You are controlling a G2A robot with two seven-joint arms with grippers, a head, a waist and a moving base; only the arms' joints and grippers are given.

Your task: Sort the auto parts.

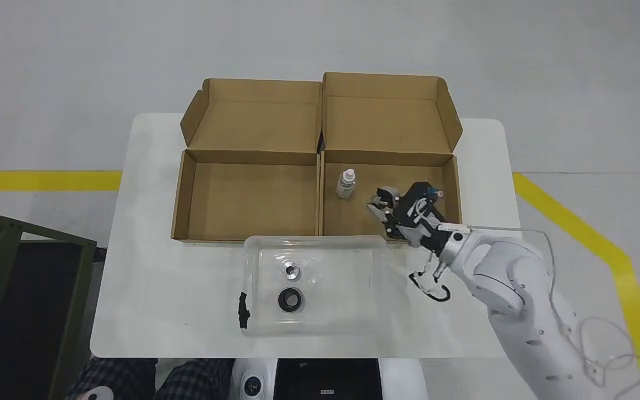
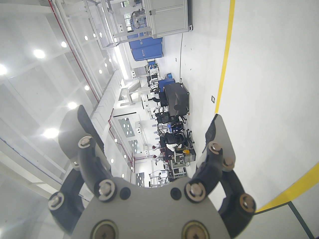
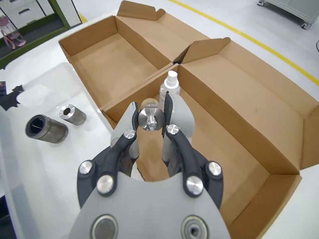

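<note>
Two cardboard boxes stand side by side at the far part of the white table [image 1: 150, 290], their inner walls touching: the left box [image 1: 245, 198] and the right box [image 1: 395, 172], both plain brown, with their flat lids folded open toward the far side. Just beside their near walls lies a clear plastic tray [image 1: 262, 250] with rounded corners. In the tray I see a small steel cylinder [image 3: 72, 114] with a bore through it and, near it but apart, a wider dark bushing [image 3: 46, 130], both lying on the smooth bottom. A black ragged piece [image 1: 242, 310] sits on the tray's left rim. The right jaws are closed on a round metal part [image 3: 149, 121], polished, with a small stud in its centre. They hold it above the near left part of the right box, close to the near wall. Just beyond it a white spray bottle [image 3: 172, 83] stands upright on the box floor, beside the wall shared with the left box. Bare cardboard floor shows from the bottle to the right wall. The left jaws stand wide apart, facing the hall and away from the table.
</note>
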